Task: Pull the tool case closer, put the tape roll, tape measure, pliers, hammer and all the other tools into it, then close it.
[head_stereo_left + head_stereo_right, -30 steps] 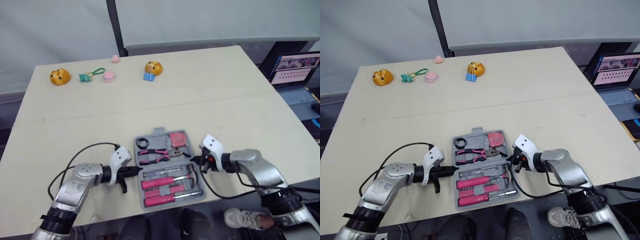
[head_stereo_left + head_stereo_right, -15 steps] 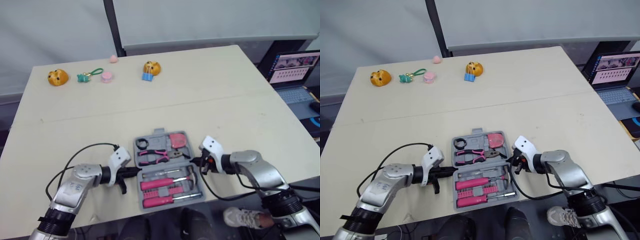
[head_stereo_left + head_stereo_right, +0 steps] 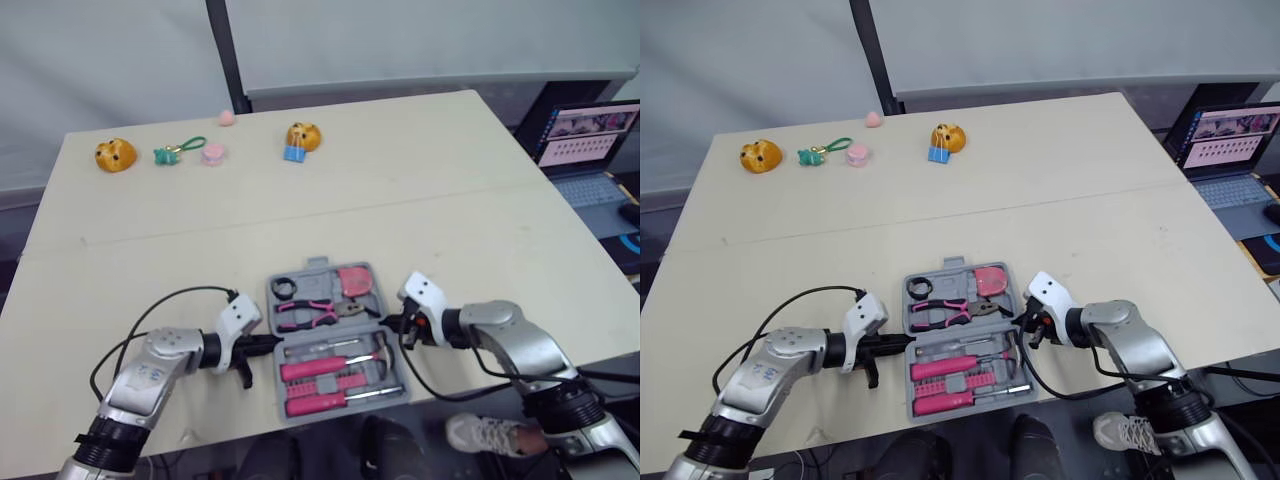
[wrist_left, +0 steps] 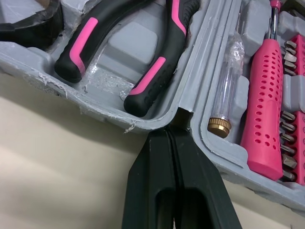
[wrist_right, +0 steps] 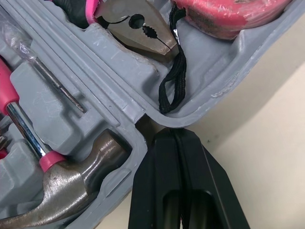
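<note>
Left gripper [image 4: 177,125]: fingers pressed together, tip lodged in the hinge notch of the tool case [image 3: 318,263], pliers [image 4: 157,71] just ahead. Right gripper [image 5: 164,134]: likewise, at the opposite notch, hammer [image 5: 71,191] beside its tip. The filled, open case lies between them, probably braced for closing.

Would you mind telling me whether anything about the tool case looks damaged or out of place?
Yes, slightly. The tool case rim beside the pliers handles is ragged, with frayed plastic burrs. The tape measure has its strap drooping loose beside the pliers' head.
</note>
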You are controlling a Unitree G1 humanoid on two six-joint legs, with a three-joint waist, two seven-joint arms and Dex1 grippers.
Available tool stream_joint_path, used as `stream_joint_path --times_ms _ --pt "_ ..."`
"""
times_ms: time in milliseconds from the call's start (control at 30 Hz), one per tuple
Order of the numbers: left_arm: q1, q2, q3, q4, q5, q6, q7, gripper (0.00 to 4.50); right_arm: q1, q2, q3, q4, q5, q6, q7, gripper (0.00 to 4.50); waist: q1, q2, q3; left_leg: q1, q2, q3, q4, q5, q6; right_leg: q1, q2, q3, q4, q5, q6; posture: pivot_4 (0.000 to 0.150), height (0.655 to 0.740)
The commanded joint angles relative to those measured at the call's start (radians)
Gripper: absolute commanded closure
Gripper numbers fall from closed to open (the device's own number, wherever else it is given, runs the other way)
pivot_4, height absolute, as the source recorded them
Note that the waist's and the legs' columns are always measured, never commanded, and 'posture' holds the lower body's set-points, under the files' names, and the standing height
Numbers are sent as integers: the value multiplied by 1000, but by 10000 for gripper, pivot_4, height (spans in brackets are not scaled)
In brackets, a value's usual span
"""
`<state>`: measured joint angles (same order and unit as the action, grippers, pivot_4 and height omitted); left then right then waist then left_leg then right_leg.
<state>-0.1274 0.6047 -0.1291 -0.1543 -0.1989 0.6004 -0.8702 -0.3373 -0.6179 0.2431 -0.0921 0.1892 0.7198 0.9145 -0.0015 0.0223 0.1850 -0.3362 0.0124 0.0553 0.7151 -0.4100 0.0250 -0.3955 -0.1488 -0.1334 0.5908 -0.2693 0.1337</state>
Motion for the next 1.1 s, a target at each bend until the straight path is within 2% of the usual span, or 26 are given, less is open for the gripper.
stream_joint_path --times_ms 33,167,267,367,600,833,1100 --pt "31 69 72 -5 -18 1 -13 45000 24 -25 -18 -38 27 -9 30 44360 -3 0 0 0 0 0 0 0 0 0 0 0 0 0 0 1500 7155" --pt "76 182 178 2 -34 -23 -36 45000 54 -91 -94 -86 54 0 32 44360 -1 0 1 -1 1 1 0 0 0 -2 0 0 1 -1 -1 1500 7155" --pt "98 224 271 -37 -114 -13 -81 45000 84 -157 -167 -154 95 24 42 44360 1 0 2 -2 1 1 0 0 0 -3 -1 0 1 0 -1 1500 7155" --pt "135 201 343 -192 -303 98 -134 45000 120 -224 -265 -262 174 91 64 44360 8 -1 2 -5 1 -1 0 -1 0 -4 -1 0 0 0 -1 1500 7155" --pt "163 142 242 -407 -413 160 -91 45000 137 -294 -398 -371 327 221 66 44360 16 -1 3 -6 1 -2 0 -2 -1 -4 0 -1 0 -1 -1 1500 7155" --pt "223 80 92 -422 -321 34 -52 45000 185 -279 -498 -369 412 288 15 44360 24 -2 3 -3 1 1 1 -1 -1 -3 0 1 1 0 -1 1500 7155" --pt "248 7 -77 -246 -112 -214 -10 45000 168 -235 -495 -274 417 244 -29 44360 26 -2 3 -3 0 1 2 -1 -1 -3 0 1 0 0 -1 1500 7155"
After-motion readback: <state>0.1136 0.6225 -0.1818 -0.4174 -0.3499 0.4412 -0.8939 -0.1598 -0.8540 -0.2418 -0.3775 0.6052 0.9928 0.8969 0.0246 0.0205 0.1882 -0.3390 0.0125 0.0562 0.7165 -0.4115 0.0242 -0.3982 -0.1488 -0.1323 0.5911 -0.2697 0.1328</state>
